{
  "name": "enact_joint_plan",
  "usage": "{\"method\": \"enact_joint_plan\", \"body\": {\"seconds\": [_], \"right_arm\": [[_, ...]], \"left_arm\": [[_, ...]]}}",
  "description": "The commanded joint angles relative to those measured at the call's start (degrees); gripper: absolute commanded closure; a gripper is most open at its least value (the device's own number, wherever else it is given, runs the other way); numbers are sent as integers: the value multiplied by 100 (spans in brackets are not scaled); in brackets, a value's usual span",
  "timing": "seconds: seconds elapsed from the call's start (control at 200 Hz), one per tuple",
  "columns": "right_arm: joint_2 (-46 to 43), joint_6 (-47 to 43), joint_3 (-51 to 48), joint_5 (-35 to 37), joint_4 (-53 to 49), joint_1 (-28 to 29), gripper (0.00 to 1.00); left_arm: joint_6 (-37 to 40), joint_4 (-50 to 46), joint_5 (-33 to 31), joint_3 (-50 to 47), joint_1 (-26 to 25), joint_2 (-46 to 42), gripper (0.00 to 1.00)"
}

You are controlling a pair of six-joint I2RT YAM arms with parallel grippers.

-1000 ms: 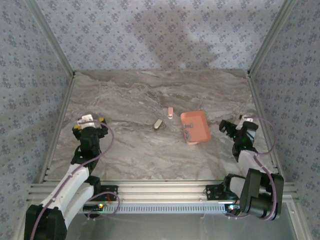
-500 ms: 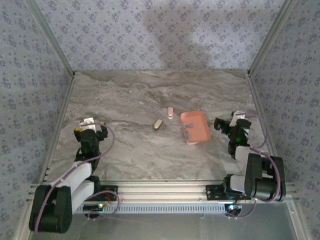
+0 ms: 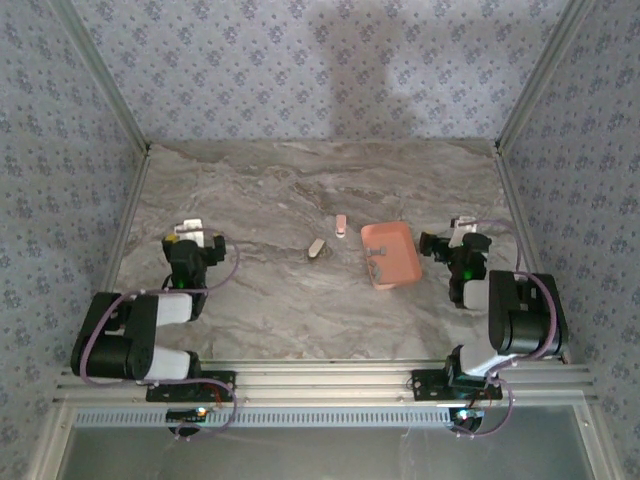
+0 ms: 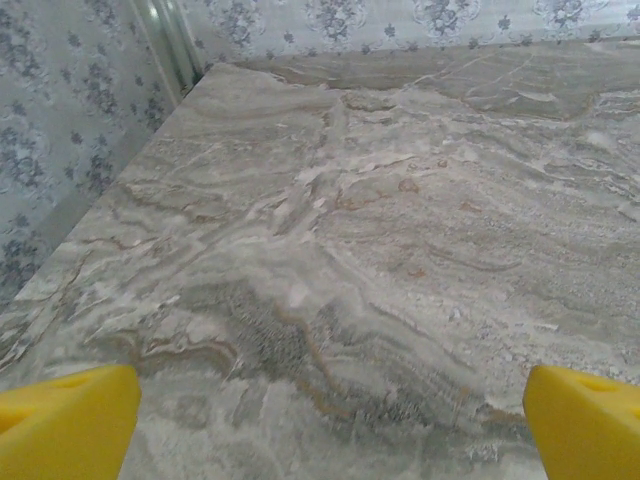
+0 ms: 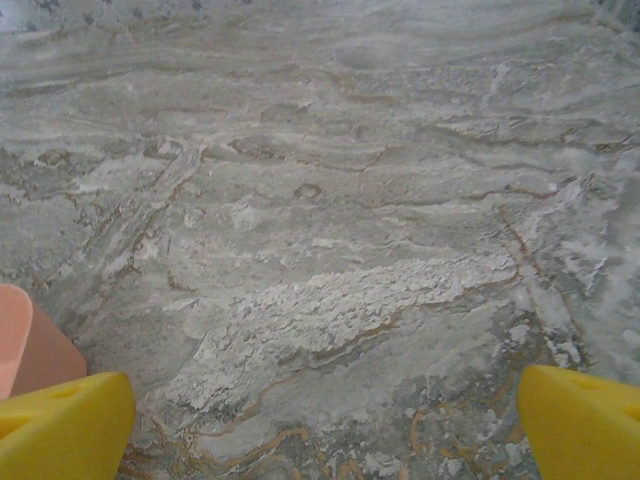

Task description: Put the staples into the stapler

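Over the marble table (image 3: 280, 300), the left gripper (image 4: 330, 425) and right gripper (image 5: 325, 425) stand with jaws wide apart, empty. The salmon tray (image 3: 398, 250), just left of the right gripper, holds small grey staples (image 3: 377, 268). The stapler (image 3: 341, 226) lies outside, left of the tray, near a whitish oblong piece (image 3: 317, 247).

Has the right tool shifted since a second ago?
Yes. The right tool has moved left, closer to the salmon tray, which has stayed put.

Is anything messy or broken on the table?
Nothing looks spilled or broken. The pink stapler and a whitish piece lie apart on the table, left of the tray, which sits a little crooked.
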Motion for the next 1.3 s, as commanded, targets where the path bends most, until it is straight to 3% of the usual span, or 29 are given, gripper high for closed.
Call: {"method": "enact_joint_plan", "body": {"seconds": [0.0, 0.075, 0.245, 0.345, 1.294], "right_arm": [[50, -177, 157, 117, 247, 43, 0], [64, -187, 164, 148, 249, 64, 0], [70, -308, 292, 16, 33, 115, 0], [78, -323, 298, 48, -2, 142, 0], [89, -303, 305, -73, -5, 101, 0]], "left_arm": [[174, 740, 241, 80, 40, 416, 2], [98, 883, 359, 105, 132, 666, 2], [-157, -150, 472, 662, 360, 723, 2], [-439, -203, 838, 673, 680, 712, 2], [-321, -321, 791, 745, 596, 722, 2]]}}
